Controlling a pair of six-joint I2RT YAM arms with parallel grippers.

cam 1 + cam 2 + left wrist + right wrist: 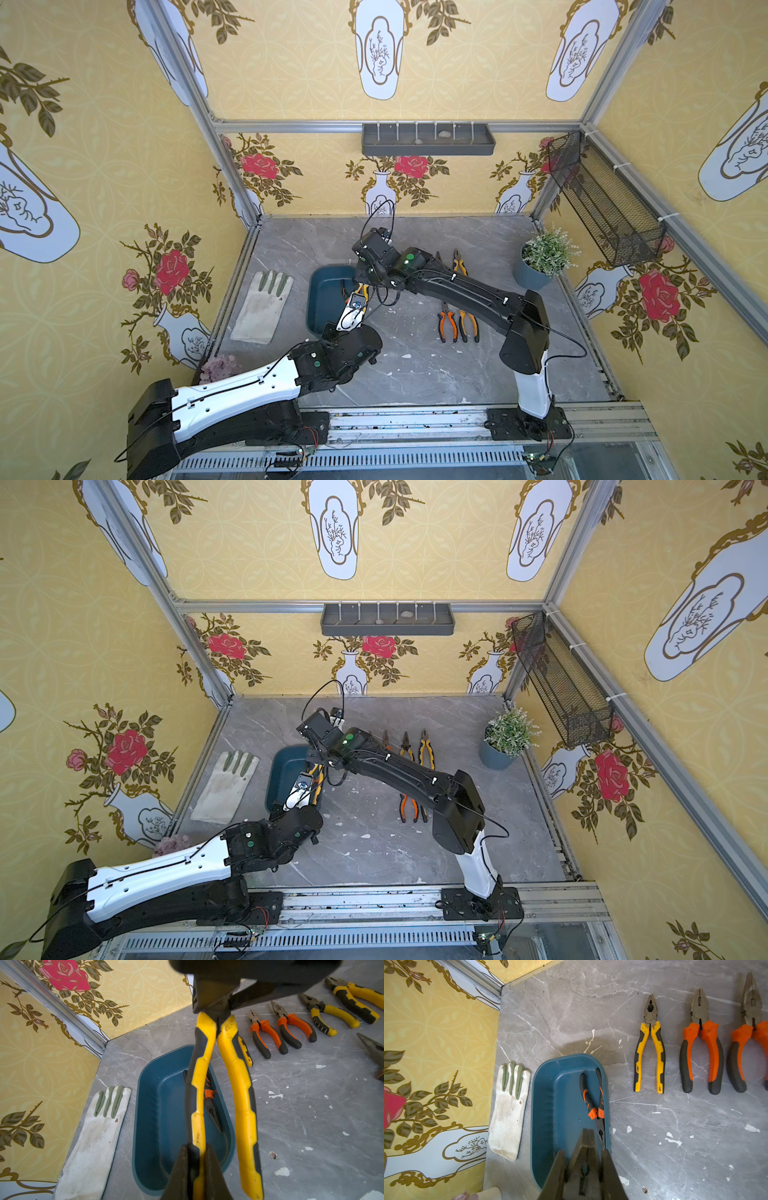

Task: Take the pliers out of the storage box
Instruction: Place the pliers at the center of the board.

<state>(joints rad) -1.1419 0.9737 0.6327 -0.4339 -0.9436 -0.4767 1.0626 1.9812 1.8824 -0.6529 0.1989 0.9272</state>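
Yellow-and-black pliers [234,1084] hang over the teal storage box [162,1115], held at both ends. My left gripper [196,1147] is shut on one of their handles. My right gripper [583,1152] is shut on their dark metal head [584,1145]. In both top views the two grippers meet above the right half of the storage box [324,291] [284,771]. One pair of orange-and-black long-nose pliers [591,1101] lies inside the box along its right wall.
Several pliers lie in rows on the grey table right of the box, among them yellow ones [649,1051] and orange ones [702,1051] [446,322]. A white glove [264,307] lies left of the box. A potted plant [540,262] stands at the back right.
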